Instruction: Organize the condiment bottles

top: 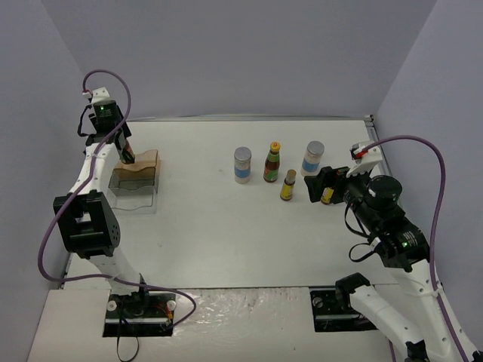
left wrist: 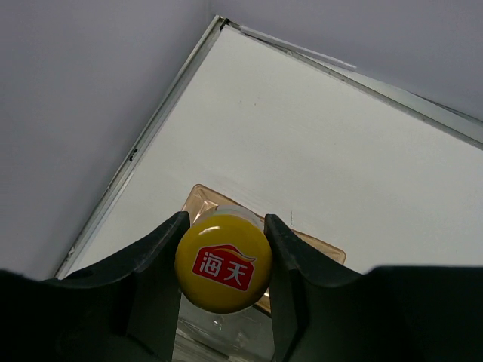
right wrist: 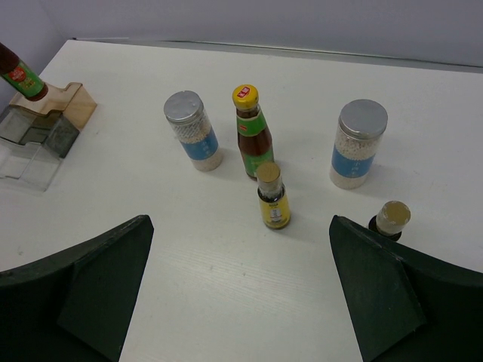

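While our left tool [left wrist: 224, 240] grips a dark yellow-capped bottle [right wrist: 23, 78] at the amber back of the tray [top: 134, 187], our right tool [right wrist: 240, 226] hangs spread wide above the table [right wrist: 189, 286], facing two silver-lidded jars [right wrist: 193, 130] [right wrist: 358, 143], another dark bottle [right wrist: 251, 132] and two tiny yellow bottles [right wrist: 272, 197] [right wrist: 392, 219], all upright.

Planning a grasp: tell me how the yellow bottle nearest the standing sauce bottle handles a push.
The yellow bottle stands tall on a narrow base, so it likely tips rather than slides. Being round, it would probably roll once down.
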Controlling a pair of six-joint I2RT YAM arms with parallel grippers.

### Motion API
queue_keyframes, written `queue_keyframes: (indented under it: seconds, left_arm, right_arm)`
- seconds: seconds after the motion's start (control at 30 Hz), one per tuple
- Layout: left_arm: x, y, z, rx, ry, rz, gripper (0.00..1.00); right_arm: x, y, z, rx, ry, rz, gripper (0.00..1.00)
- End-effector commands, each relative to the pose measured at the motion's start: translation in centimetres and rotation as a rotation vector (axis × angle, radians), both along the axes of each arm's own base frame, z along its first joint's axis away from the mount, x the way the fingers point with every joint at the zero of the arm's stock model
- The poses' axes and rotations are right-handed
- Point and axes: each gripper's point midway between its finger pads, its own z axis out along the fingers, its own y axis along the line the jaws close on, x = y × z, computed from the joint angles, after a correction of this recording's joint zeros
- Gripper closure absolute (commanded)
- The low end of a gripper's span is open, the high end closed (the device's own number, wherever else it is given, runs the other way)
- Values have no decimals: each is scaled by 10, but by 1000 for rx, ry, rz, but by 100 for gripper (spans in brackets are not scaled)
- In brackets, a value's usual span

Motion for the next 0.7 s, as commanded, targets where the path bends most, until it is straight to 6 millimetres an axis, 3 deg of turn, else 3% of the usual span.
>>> queue_keyframes:
  seconds: [0.0,0.67]
  left_arm:
    - [22,16,94,51,-276,16,100]
    - [37,19,45,58,-250,-4,100]
  right_arm:
    - [12,7,17,20,-69,9,0]
    - [13,8,3,28,-53,5,0]
